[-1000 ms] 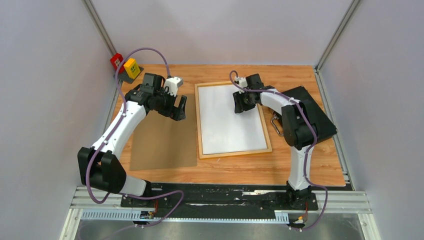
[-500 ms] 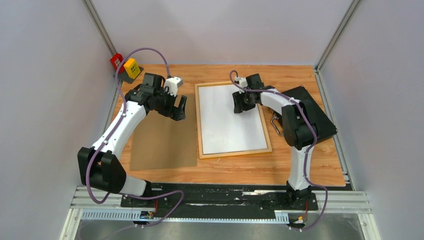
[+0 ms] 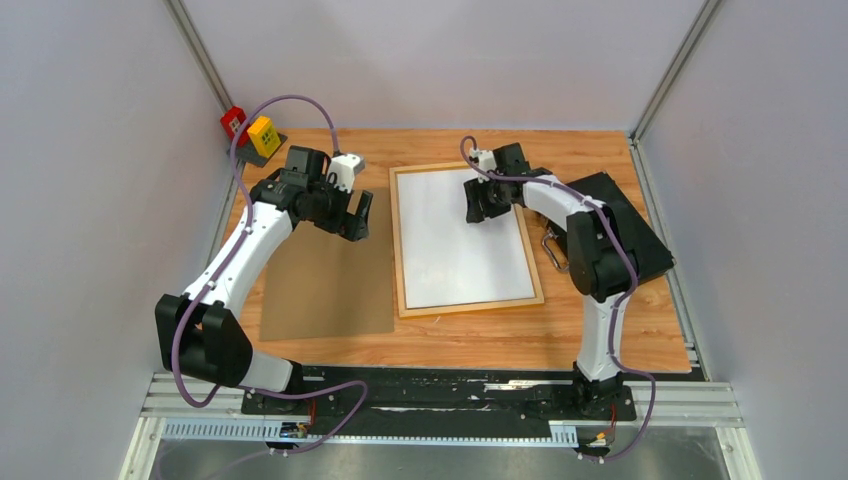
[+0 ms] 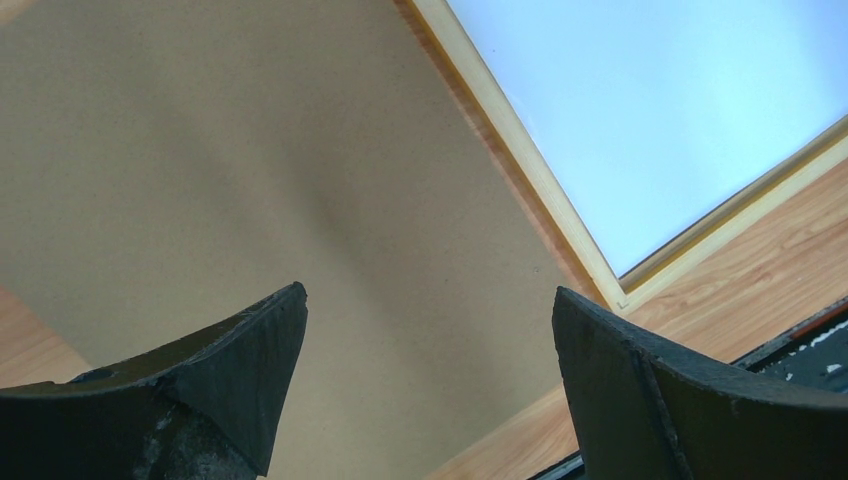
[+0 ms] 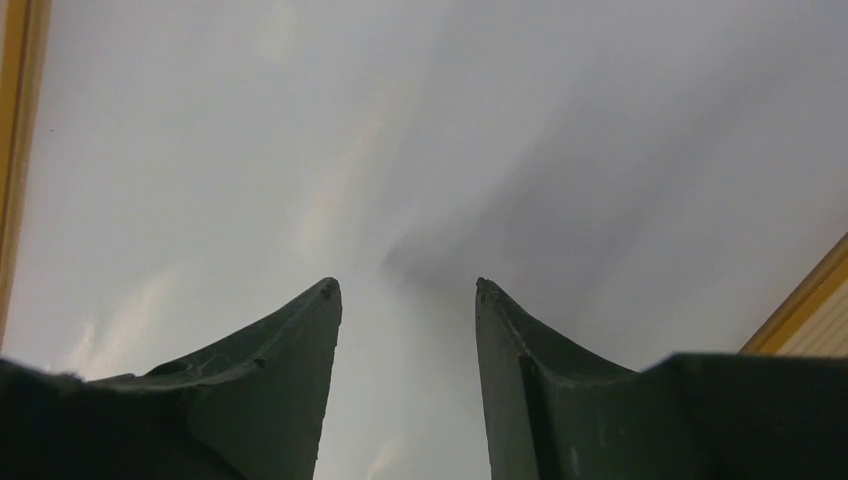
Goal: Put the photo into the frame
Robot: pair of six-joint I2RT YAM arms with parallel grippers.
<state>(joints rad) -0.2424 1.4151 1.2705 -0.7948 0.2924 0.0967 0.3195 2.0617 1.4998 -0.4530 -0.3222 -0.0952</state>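
The frame lies flat at the table's middle, light wood back up. The photo lies inside it, white back up; it fills the right wrist view and shows at the upper right of the left wrist view. My right gripper is just above the photo's upper right part, its jaws open a little with nothing between them. My left gripper is open and empty above the brown hardboard panel, left of the frame.
A black case with metal handles lies at the right, next to the frame. A red and a yellow block sit at the back left corner. The table's front edge shows in the left wrist view.
My right gripper has shifted very slightly toward the back over the photo. The left arm has not moved.
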